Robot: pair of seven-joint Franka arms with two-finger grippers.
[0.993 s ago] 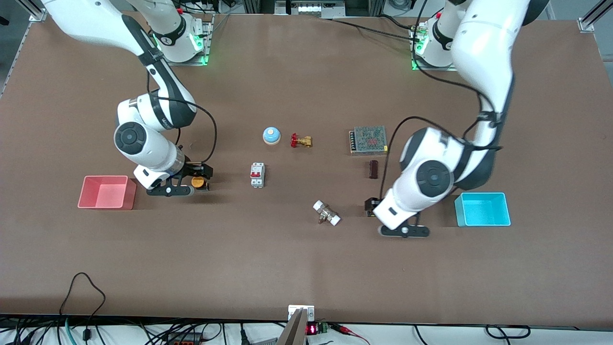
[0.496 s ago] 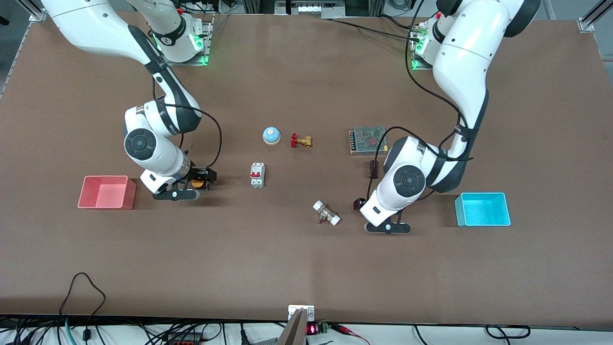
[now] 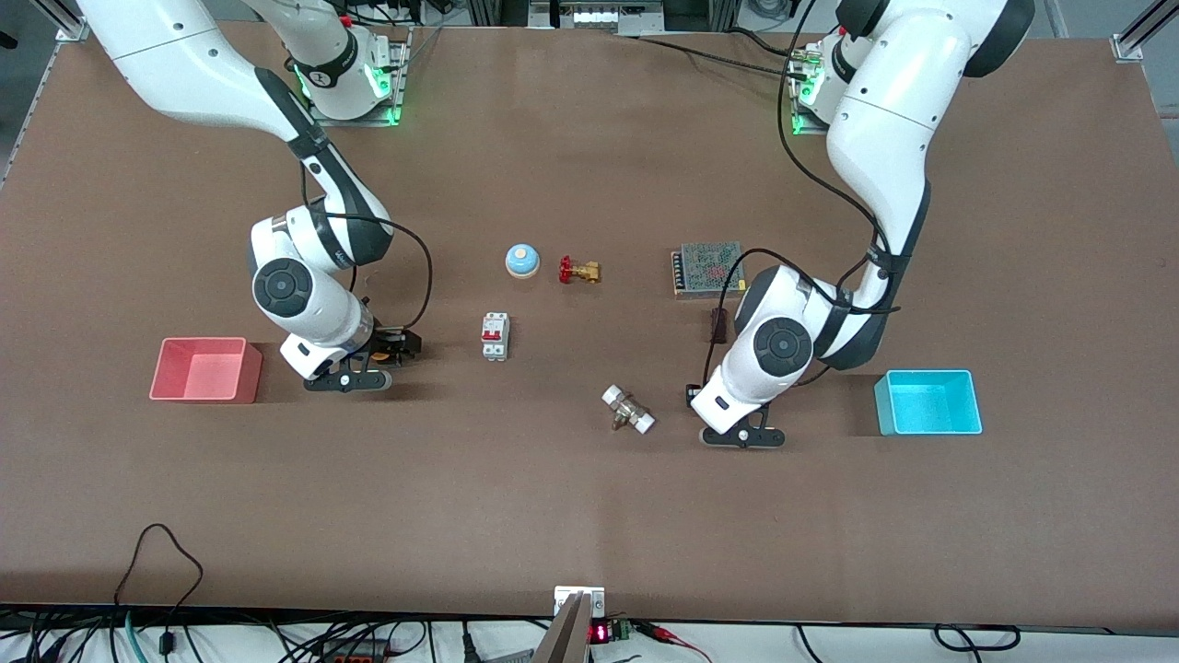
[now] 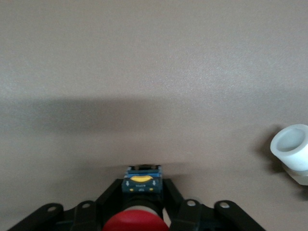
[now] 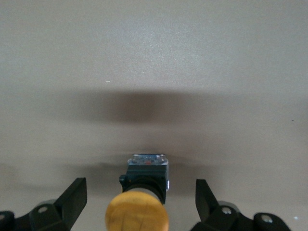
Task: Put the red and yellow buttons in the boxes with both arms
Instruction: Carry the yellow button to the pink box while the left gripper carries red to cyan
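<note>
At frame centre-left, your right gripper [image 3: 368, 361] spread wide around the yellow button [image 5: 137, 216], beside the pink box [image 3: 204, 369], at centre-right your left gripper [image 4: 139, 211] clamped on the red button [image 4: 135, 224], well apart from the cyan box [image 3: 928, 402].

I worked in a robotics lab: my bases were bolted to a wide brown table [image 3: 589, 516], aluminium framing [image 3: 1138, 32] stood at its corners, cables [image 3: 157, 589] trailed along the near edge, and loose electrical parts such as a breaker [image 3: 495, 335] lay about.
</note>
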